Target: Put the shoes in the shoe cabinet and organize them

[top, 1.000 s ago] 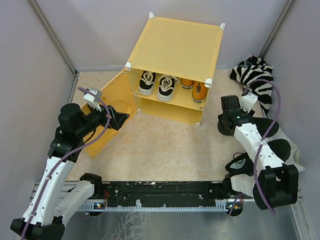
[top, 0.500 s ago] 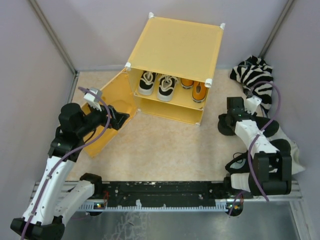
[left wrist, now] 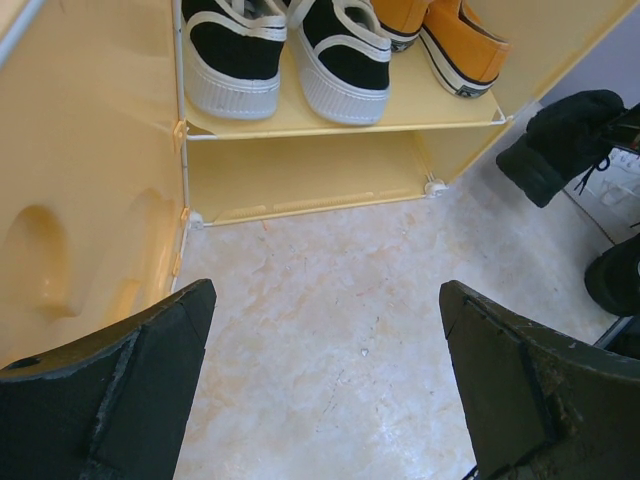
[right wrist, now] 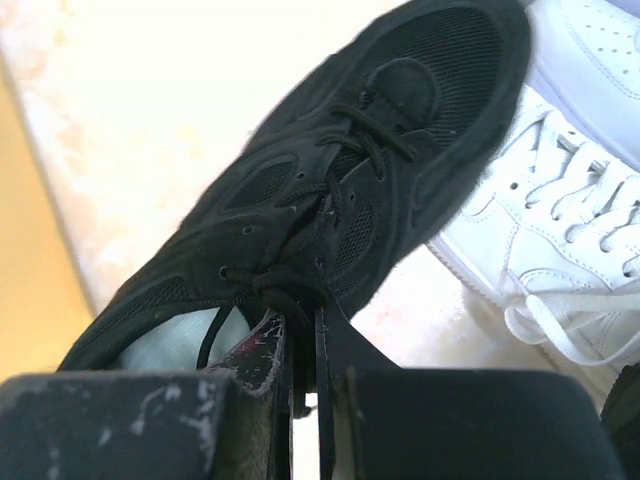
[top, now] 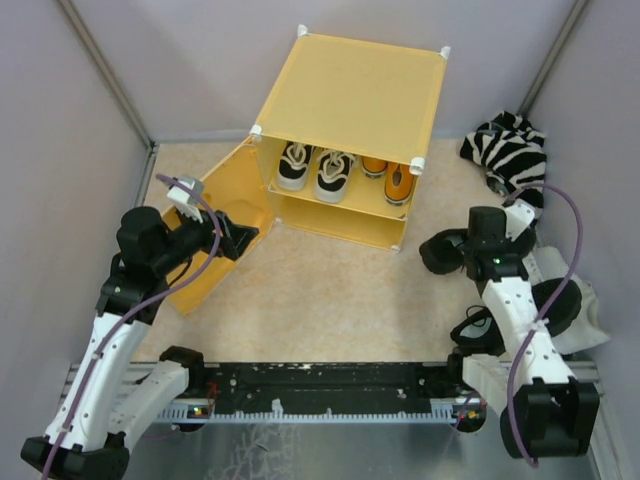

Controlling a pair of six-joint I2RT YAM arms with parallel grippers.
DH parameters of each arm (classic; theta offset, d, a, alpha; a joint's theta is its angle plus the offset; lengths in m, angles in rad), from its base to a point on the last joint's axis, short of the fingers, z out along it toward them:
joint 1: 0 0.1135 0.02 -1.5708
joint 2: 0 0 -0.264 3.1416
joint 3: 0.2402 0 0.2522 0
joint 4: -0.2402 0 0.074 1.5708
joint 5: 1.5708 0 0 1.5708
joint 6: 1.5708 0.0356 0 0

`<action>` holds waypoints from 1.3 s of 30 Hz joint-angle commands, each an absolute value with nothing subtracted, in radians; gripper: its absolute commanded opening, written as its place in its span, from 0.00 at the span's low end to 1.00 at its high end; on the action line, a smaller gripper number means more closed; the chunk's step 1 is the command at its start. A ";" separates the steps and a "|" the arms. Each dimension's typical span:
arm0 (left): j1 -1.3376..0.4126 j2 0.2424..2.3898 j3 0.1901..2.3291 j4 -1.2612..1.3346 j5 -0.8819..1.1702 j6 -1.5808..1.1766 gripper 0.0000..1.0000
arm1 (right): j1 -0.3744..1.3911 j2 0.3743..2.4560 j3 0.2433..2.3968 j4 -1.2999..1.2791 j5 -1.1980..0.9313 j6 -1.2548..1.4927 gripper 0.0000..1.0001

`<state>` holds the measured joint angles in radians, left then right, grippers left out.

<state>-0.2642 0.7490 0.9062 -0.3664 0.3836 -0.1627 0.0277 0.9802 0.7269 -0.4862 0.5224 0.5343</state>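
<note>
Grasp step: black sneaker (right wrist: 330,200) clamped at collar by right gripper (right wrist: 300,385), centre right of top view. Idle left gripper (left wrist: 325,385) spread wide. Next: sneaker to be lifted onto lower shelf (left wrist: 300,172) of shoe cabinet (top: 350,90).

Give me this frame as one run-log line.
right gripper: shut on black mesh lace-up sneaker | left gripper: open, empty | yellow-orange plastic cabinet: four sneakers on upper shelf

A: Where is a gripper finding room in the shoe cabinet (top: 350,90)?

B: The upper shelf (left wrist: 400,108) is being taken up by the black-and-white pair (left wrist: 290,50) and the orange pair (left wrist: 445,35). The lower compartment (left wrist: 300,170) is standing open at the front.

A: And the way to it?

B: The table (top: 330,295) before it is lying bare (the door (top: 215,220) is hanging wide at the left). At the right, the black shoe (top: 443,250), a white shoe (right wrist: 570,200) and the zebra cloth (top: 512,150) are crowding the side.
</note>
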 commanded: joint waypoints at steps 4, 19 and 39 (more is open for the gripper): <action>-0.270 0.728 0.905 -0.347 0.385 -0.172 0.99 | 0.024 0.805 0.882 -0.555 0.352 0.510 0.00; -0.270 0.727 0.917 -0.349 0.373 -0.169 0.99 | 0.075 0.570 0.867 -0.656 -0.086 0.489 0.00; -0.270 0.752 0.919 -0.357 0.349 -0.160 0.99 | 0.891 0.891 0.891 -0.554 0.142 0.494 0.00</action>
<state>-0.2668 0.7525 0.9062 -0.3672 0.3614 -0.1631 0.7860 0.8169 0.7929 -0.7082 0.1089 0.4931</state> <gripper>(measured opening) 0.995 0.045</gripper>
